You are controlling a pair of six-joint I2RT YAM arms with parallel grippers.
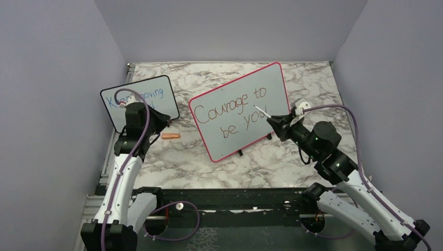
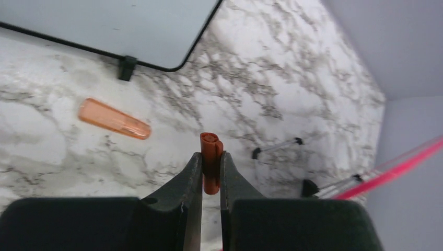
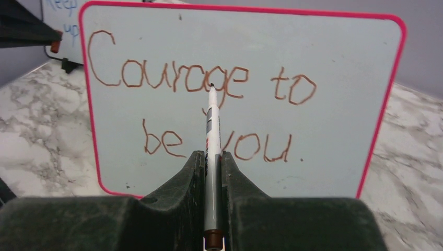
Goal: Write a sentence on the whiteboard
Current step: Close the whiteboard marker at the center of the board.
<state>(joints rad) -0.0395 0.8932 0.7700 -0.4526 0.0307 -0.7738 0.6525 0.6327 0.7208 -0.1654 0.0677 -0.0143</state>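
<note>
the left gripper (image 2: 211, 158) has its jaws drawn in narrow, pinched on a short orange cap (image 2: 211, 149) that stands up between the fingertips with its open end poking above them. beyond those fingers, on the marble table (image 2: 292, 83), a longer translucent orange piece (image 2: 114, 118) lies flat and well apart from the cap. past it stands the small black-framed board (image 2: 104, 26), with one black foot showing under its lower edge.

the right gripper (image 3: 211, 157) is clamped tight on a white marker (image 3: 211, 123), the barrel running straight out between the fingers and its dark tip pointing at the whiteboard (image 3: 339, 63). in the right wrist view the tip lines up with the "g" of the upper line, but whether it touches the surface cannot be told. the sentence (image 3: 201, 78) reads "courage to be you." in red-brown handwriting, two lines, filling most of the board.

from the top camera the whiteboard (image 1: 274, 78) stands propped and tilted on the table, right of the middle, its pink-red frame turned at an angle, with the right gripper (image 1: 277, 123) just off its lower right side. the orange piece (image 1: 171, 136) lies between the two boards, near the left arm, and the small board (image 1: 159, 90) with blue writing sits at the far left behind that arm.
</note>
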